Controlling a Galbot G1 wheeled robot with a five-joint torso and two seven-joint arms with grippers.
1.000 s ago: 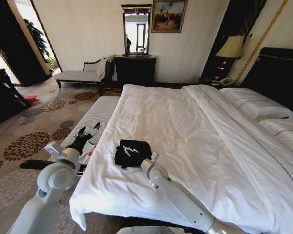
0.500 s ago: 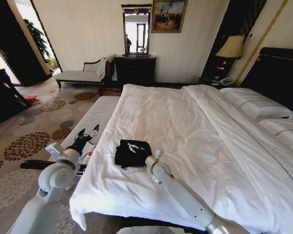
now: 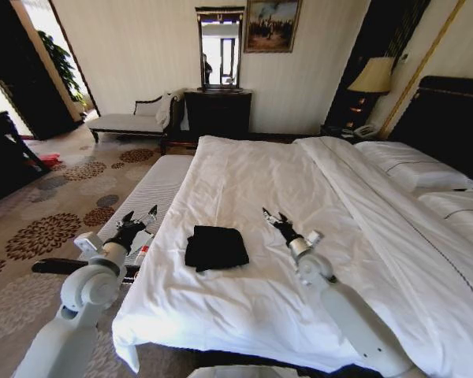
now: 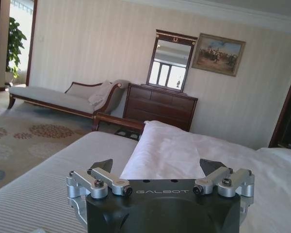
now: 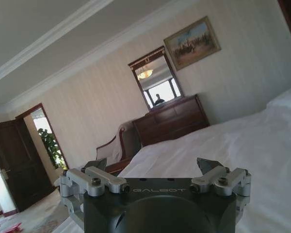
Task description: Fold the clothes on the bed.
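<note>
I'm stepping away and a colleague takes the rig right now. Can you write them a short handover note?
Left gripper: open, holding nothing, beside the bed's left edge.
Right gripper: open, holding nothing, raised over the white duvet, apart from the shirt.
Black short-sleeved cotton T-shirt: a compact folded bundle near the foot of the large white bed.
Done: shirt looks folded.
Left: perhaps tidy the edges.

Pale grey arms w/ round joints, black hands marked GALBOT, silver screwed finger links, dark tips
</note>
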